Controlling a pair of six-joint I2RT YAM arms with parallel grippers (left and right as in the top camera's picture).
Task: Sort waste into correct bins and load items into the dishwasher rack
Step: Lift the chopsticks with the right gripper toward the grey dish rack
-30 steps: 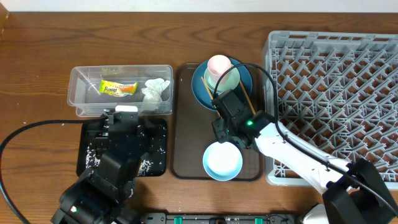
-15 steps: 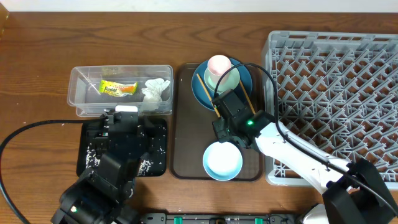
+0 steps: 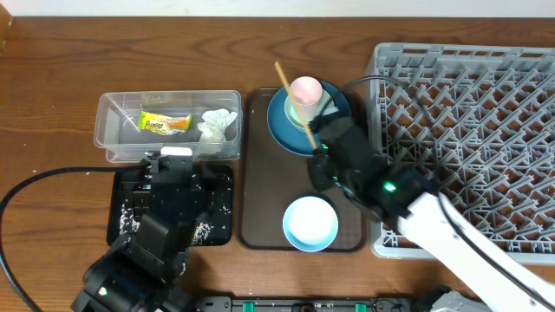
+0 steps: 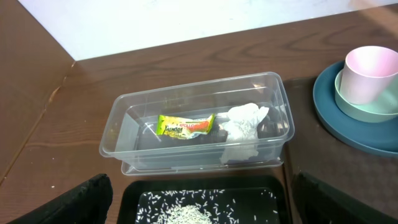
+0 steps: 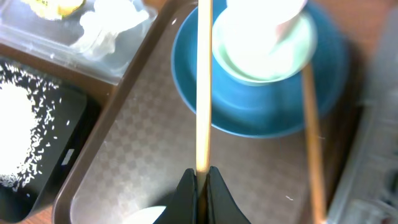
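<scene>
My right gripper (image 5: 203,180) is shut on one wooden chopstick (image 5: 204,93), held above the brown tray and pointing away over the dark blue plate (image 3: 279,121). The other chopstick (image 5: 313,149) lies by the plate's right side. A pink cup (image 3: 305,89) stands in the mint-green bowl (image 5: 261,56) on that plate. The pale bowl (image 3: 310,224) sits at the tray's near end. My left gripper (image 4: 199,214) hangs open over the black tray (image 4: 130,193) of rice grains (image 4: 193,211). The clear tub (image 4: 186,93) holds the wrapper (image 4: 185,126) and tissue (image 4: 244,124).
The grey dishwasher rack (image 3: 468,130) fills the right side, its near-left corner under my right arm. The brown serving tray (image 3: 260,199) lies between the bins and the rack. A black cable (image 3: 35,186) loops across the table at the left.
My right gripper has lifted one chopstick off the plate. The chopstick's far end now pokes past the tray's far edge. The left arm has not moved.
</scene>
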